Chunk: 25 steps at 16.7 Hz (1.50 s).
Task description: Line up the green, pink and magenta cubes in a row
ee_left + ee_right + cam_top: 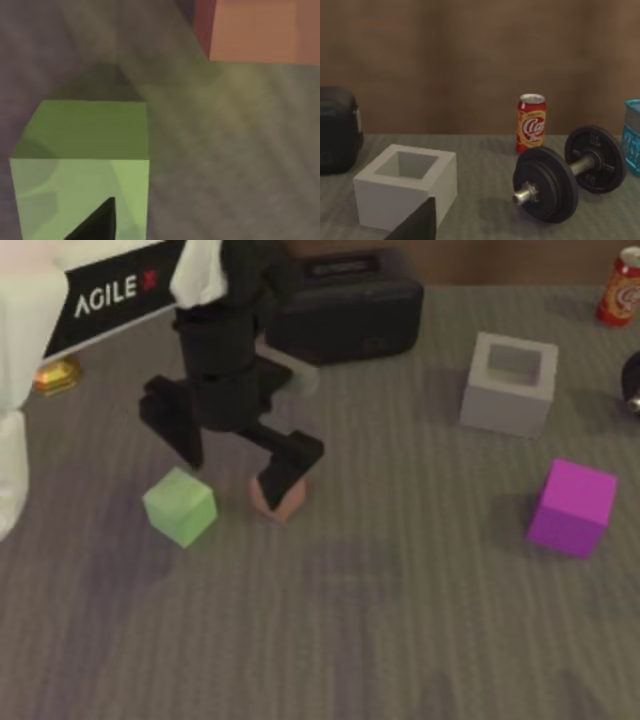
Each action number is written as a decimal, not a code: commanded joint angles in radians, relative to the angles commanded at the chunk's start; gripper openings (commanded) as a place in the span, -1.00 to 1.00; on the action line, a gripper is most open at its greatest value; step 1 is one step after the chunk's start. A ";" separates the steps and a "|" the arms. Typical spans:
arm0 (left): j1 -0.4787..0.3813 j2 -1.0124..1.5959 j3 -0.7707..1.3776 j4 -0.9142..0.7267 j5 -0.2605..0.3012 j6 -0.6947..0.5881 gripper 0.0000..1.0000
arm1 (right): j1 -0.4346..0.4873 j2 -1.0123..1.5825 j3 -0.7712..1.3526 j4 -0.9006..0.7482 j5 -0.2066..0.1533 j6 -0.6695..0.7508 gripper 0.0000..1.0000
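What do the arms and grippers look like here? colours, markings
In the top view, the left arm has white shells and a black panel marked AGILE in white with a red X. Its wrist and left gripper are matte black, blocky, with two flat fingers. Of the right arm only a black finger shows.

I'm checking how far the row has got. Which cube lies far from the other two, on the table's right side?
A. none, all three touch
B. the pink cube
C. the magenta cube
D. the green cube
C: the magenta cube sits alone on the right, while the green cube and pink cube lie close together on the left under the left gripper.
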 joint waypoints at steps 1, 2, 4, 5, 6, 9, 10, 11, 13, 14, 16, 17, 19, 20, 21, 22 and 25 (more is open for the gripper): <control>-0.008 0.039 0.061 -0.003 -0.010 0.002 1.00 | 0.000 0.000 0.000 0.000 0.000 0.000 1.00; -0.014 0.071 0.113 -0.002 -0.019 0.004 1.00 | 0.000 0.000 0.000 0.000 0.000 0.000 1.00; -0.022 0.112 0.182 0.005 -0.033 0.006 1.00 | 0.000 0.000 0.000 0.000 0.000 0.000 1.00; -0.024 0.123 0.202 0.008 -0.038 0.006 1.00 | 0.000 0.000 0.000 0.000 0.000 0.000 1.00; -0.025 0.129 0.212 0.011 -0.040 0.007 1.00 | 0.000 0.000 0.000 0.000 0.000 0.000 1.00; -0.025 0.129 0.212 0.011 -0.040 0.007 1.00 | 0.000 0.000 0.000 0.000 0.000 0.000 1.00; -0.025 0.129 0.212 0.011 -0.040 0.007 1.00 | 0.000 0.000 0.000 0.000 0.000 0.000 1.00; -0.020 0.125 0.209 0.010 -0.039 0.006 1.00 | 0.000 0.000 0.000 0.000 0.000 0.000 1.00; -0.022 0.130 0.194 0.027 -0.039 0.008 1.00 | 0.000 0.000 0.000 0.000 0.000 0.000 1.00; -0.022 0.136 0.175 0.050 -0.040 0.009 1.00 | 0.000 0.000 0.000 0.000 0.000 0.000 1.00; -0.023 0.157 0.124 0.127 -0.040 0.009 1.00 | 0.000 0.000 0.000 0.000 0.000 0.000 1.00; -0.023 0.170 0.094 0.174 -0.039 0.009 1.00 | 0.000 0.000 0.000 0.000 0.000 0.000 1.00; -0.023 0.194 0.039 0.257 -0.039 0.009 1.00 | 0.000 0.000 0.000 0.000 0.000 0.000 1.00; -0.024 0.203 0.018 0.285 -0.039 0.009 1.00 | 0.000 0.000 0.000 0.000 0.000 0.000 1.00; -0.024 0.210 0.004 0.302 -0.039 0.009 1.00 | 0.000 0.000 0.000 0.000 0.000 0.000 1.00; -0.024 0.213 -0.001 0.308 -0.039 0.009 1.00 | 0.000 0.000 0.000 0.000 0.000 0.000 1.00; -0.024 0.213 -0.001 0.308 -0.039 0.009 1.00 | 0.000 0.000 0.000 0.000 0.000 0.000 1.00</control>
